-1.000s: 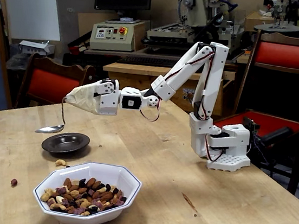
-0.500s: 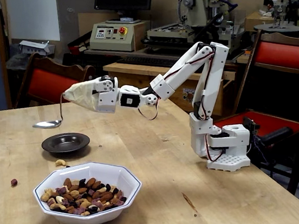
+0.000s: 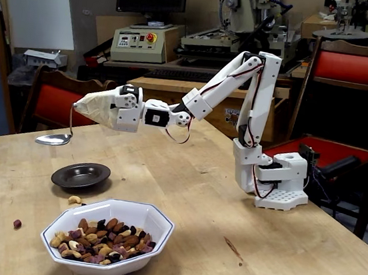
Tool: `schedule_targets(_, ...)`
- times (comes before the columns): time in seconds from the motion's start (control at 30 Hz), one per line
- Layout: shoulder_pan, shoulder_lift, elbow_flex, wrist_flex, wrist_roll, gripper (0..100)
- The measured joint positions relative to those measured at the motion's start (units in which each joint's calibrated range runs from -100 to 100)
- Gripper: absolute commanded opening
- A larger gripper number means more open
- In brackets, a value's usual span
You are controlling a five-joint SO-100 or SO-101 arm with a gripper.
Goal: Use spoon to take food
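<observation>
Spoon (image 3: 53, 137) risen leftward off dark dish (image 3: 80, 175), taped end effector (image 3: 84, 106), food (image 3: 104, 240) in bowl

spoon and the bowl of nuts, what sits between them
In the fixed view, the dark dish sits on the table between the raised spoon and the white bowl. A stray cashew lies just past the dish, near the bowl's rim.

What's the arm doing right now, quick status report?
Gripper hidden under beige tape, spoon bound to it. Spoon in the air, left of the dark dish, clear of the white bowl. Food in bowl; nothing blocking.
</observation>
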Motion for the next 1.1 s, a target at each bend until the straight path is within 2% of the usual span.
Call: schedule_targets(1.1,-4.18,0.00,0.00,0.00,0.05,4)
